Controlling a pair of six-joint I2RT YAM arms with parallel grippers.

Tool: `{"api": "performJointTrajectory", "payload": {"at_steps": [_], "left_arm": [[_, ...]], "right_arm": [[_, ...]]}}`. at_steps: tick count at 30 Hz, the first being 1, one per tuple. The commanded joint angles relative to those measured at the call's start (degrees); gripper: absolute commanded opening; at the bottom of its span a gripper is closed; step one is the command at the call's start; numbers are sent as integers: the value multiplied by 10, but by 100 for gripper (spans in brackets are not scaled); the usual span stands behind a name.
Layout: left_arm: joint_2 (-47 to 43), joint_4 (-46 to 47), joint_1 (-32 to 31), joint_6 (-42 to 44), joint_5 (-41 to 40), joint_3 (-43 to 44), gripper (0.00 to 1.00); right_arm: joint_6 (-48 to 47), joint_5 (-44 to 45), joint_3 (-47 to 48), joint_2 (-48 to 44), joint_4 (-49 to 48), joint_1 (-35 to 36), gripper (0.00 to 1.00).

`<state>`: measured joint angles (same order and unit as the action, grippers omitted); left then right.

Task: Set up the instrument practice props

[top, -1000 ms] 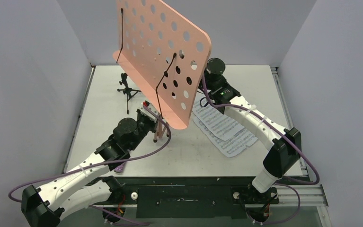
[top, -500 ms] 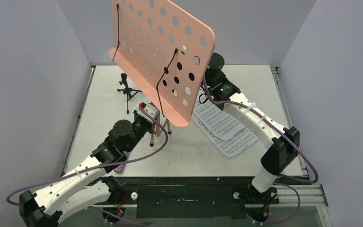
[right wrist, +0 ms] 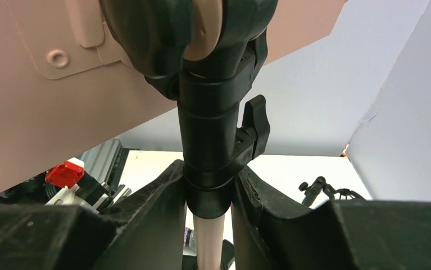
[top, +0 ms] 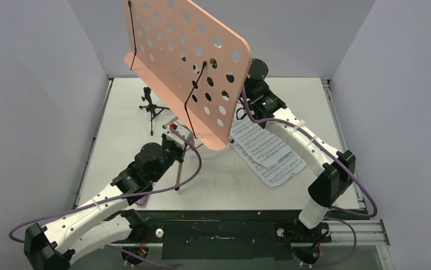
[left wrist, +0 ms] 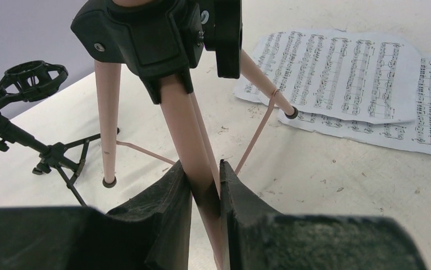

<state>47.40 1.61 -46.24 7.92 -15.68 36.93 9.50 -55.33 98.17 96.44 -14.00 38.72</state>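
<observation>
Left fingers [left wrist: 202,187] clamped on stand [top: 186,63] leg; right fingers [right wrist: 208,185] gripping its collar (apparently not yet settled); pages [top: 267,153] on the table, unplaced.

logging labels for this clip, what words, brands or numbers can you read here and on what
No text can be quoted: nothing here is readable.
white sheet-music pages: printed staves and notes only; any lettering is too small to read.
pink music stand: no label or brand visible on the perforated desk, the legs or the black clamp.
black mic stand: no marking visible.
</observation>
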Motion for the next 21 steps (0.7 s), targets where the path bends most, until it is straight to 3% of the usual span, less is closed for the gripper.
{"api": "performJointTrajectory", "payload": {"at_steps": [1, 10, 21], "left_arm": [[11, -87, -6, 29, 38, -18, 0], [4, -93, -6, 37, 23, -19, 0], [-21, -131, -5, 52, -9, -19, 0]], "right_arm": [[-10, 81, 105, -45, -249, -12, 5], [-12, 84, 104, -40, -238, -9, 5], [7, 103, 2, -66, -270, 17, 5]]}}
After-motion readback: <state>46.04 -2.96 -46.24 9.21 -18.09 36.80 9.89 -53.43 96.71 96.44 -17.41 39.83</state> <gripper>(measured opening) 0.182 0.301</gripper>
